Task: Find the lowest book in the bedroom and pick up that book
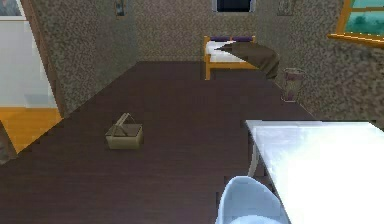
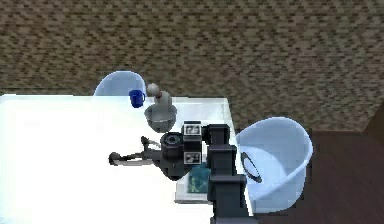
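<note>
Forward view: a dark floor runs to a bed (image 1: 232, 55) at the far wall, with a small open box (image 1: 124, 133) mid-floor and a white table (image 1: 330, 165) at lower right. Arm side view: the arm (image 2: 226, 185) reaches over the table. The gripper (image 2: 122, 157) holds nothing, with bare tabletop behind its fingers; spread or pressed together cannot be told. A small flat teal object (image 2: 198, 181) – possibly the book – lies just beside the arm, toward the picture's lower right of the gripper. A blue cup (image 2: 136, 97) stands farther out.
</note>
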